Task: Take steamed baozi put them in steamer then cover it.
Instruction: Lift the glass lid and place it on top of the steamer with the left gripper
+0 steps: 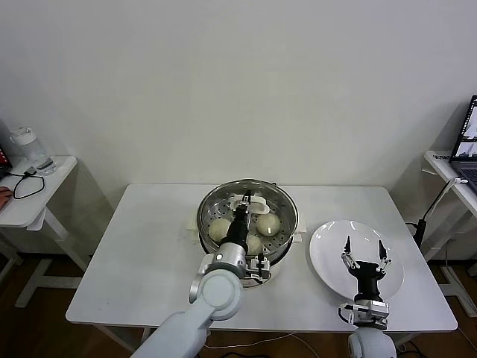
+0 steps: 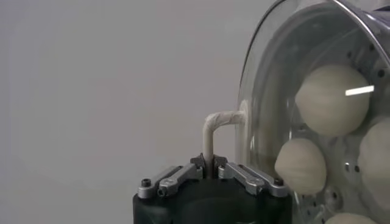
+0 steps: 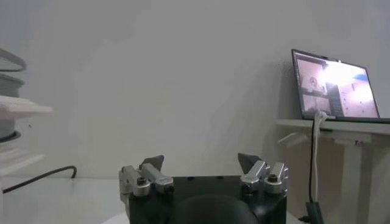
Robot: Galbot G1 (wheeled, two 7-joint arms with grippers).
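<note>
Side table: at your far left, a water bottle (image 1: 26, 147) and a black cable (image 1: 28, 185) sit well clear of the work.
Left hand (image 1: 244, 209): clamped tight on the cream handle (image 2: 220, 125) of the glass cover (image 1: 250, 209), which sits over the steamer (image 1: 282, 237).
Baozi (image 1: 220, 228): all the buns you can see are inside the steamer, under the glass.
Risk: let go before the rim seats evenly and the cover could settle crooked or slide; lifting off skewed could drag it by the handle.
Plate (image 1: 328, 253): empty, just right of the steamer on the worktop (image 1: 141, 253).
Right hand (image 1: 364, 261): spread wide, holding nothing, hovering over the plate; it blocks nothing.
Laptop (image 1: 469, 142): far right, on a separate desk.
</note>
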